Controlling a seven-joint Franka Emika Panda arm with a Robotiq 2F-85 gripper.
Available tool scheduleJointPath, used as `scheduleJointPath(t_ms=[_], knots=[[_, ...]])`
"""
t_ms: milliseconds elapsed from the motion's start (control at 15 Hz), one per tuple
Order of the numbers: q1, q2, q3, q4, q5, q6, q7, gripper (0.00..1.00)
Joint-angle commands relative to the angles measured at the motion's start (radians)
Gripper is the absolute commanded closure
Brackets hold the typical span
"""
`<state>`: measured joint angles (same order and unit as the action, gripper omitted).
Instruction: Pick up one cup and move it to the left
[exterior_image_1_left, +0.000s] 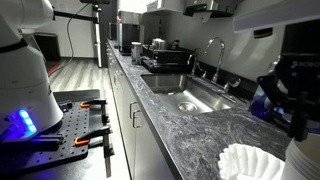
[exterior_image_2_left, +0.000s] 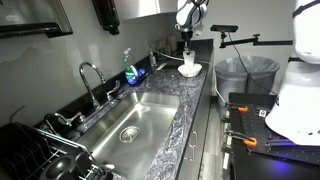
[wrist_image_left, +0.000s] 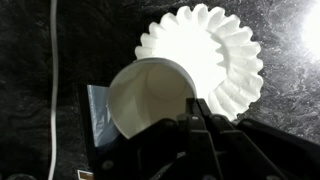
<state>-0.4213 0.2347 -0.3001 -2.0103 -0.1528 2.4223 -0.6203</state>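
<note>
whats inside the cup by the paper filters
In the wrist view the cup shows only bare white inner wall, with nothing visible in it. The claw covers the near part of its mouth, so whatever lies there is hidden.

**KITCHEN: COUNTER RUN WITH SINK**

Place where I work: a kitchen. Evidence on view:

- Long grey marbled countertop, shown in both exterior views, with cabinet doors on bar handles beneath.
- Stainless sink let into the counter, with a gooseneck faucet behind it.
- Blue bottle standing by the wall at the sink's far corner.
- Black dish rack beside the sink.
- Pots at the far end of the counter.
- Ruffled white paper filters lying on the counter.
- Lined waste bin on the floor near my base.
</note>
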Motion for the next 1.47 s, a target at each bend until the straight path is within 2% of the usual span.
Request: scheduleJointPath(t_ms=[0,267,733,1400], knots=[[0.016,-0.038,-0.005,-0.03,-0.045,0.025,0.026,0.99],[0.024,-0.038,0.01,-0.048,-0.034,0.013,0.01,0.99],[0.012,-0.015,0.051,-0.068,0.084,-0.059,-0.061,0.99],[-0.009,0.032,0.055,-0.021,0.25,-0.198,-0.176,0.99]])
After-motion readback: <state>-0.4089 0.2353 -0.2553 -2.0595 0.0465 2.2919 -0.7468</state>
